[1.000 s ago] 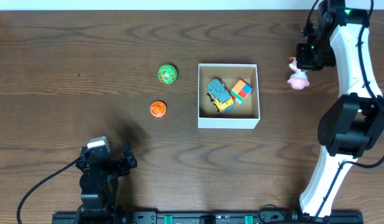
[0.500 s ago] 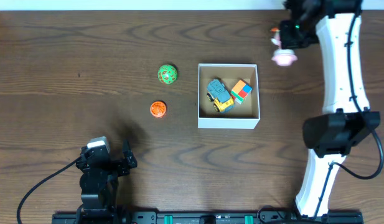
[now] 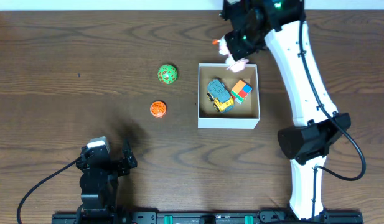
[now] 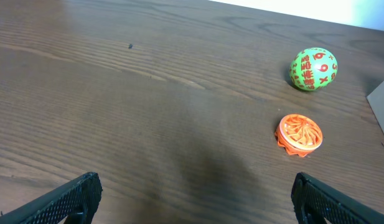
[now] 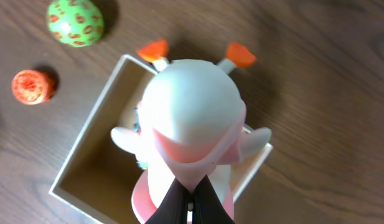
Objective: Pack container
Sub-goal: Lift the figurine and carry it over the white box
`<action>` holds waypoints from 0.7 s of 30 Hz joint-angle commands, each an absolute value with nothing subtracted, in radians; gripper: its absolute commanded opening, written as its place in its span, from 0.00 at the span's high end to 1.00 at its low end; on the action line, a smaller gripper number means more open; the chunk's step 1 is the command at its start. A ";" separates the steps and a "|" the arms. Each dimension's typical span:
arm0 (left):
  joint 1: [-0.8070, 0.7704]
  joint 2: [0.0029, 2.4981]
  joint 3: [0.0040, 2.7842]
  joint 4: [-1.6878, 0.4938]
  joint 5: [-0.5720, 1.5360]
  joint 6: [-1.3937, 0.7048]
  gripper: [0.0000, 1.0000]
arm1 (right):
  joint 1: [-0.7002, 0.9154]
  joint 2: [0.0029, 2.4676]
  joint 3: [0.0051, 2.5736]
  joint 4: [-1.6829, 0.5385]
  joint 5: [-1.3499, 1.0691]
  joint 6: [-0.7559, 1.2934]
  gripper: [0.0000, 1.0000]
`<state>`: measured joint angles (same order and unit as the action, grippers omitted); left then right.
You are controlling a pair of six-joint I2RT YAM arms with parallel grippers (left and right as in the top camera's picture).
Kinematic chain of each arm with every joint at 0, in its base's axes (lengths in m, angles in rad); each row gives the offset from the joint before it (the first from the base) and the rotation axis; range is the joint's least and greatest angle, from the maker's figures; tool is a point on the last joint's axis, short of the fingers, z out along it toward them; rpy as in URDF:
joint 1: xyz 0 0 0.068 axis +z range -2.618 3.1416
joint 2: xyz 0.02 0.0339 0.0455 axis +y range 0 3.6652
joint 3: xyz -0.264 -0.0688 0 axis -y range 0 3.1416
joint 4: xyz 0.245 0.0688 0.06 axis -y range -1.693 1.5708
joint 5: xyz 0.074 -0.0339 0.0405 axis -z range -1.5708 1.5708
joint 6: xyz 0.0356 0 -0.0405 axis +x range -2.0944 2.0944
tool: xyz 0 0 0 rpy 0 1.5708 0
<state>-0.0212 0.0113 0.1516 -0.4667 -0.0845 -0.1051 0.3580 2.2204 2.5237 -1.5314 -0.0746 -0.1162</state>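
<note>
The container (image 3: 229, 122) is a white-walled square box with a brown inside (image 5: 86, 124), standing right of the table's middle. Inside lie a blue-and-yellow toy truck (image 3: 220, 94) and a multicoloured cube (image 3: 241, 91). My right gripper (image 5: 190, 186) is shut on a pink-and-white toy figure (image 5: 192, 118) with orange feet. In the overhead view this figure (image 3: 234, 61) hangs over the box's far rim. Near the front edge my left gripper (image 4: 195, 199) stands wide open with nothing between its fingers.
A green ball with orange marks (image 3: 167, 74) and a flat orange disc (image 3: 157, 109) lie on the wood left of the box. Both also show ahead of the left gripper, the ball (image 4: 312, 69) behind the disc (image 4: 299, 132).
The right arm has swung left from the table's far right to the box's far rim, carrying the pink figure. The left arm has stayed still.
</note>
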 commanded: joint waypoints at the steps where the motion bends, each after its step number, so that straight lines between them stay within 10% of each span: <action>1: -0.017 0.012 0.133 -0.466 -0.086 -0.110 0.02 | 0.375 2.205 2.519 -1.530 -0.060 -0.139 0.99; 21: -0.017 0.012 0.133 -0.466 -0.086 -0.110 0.02 | 0.391 2.205 2.328 -1.557 -0.060 -0.136 0.99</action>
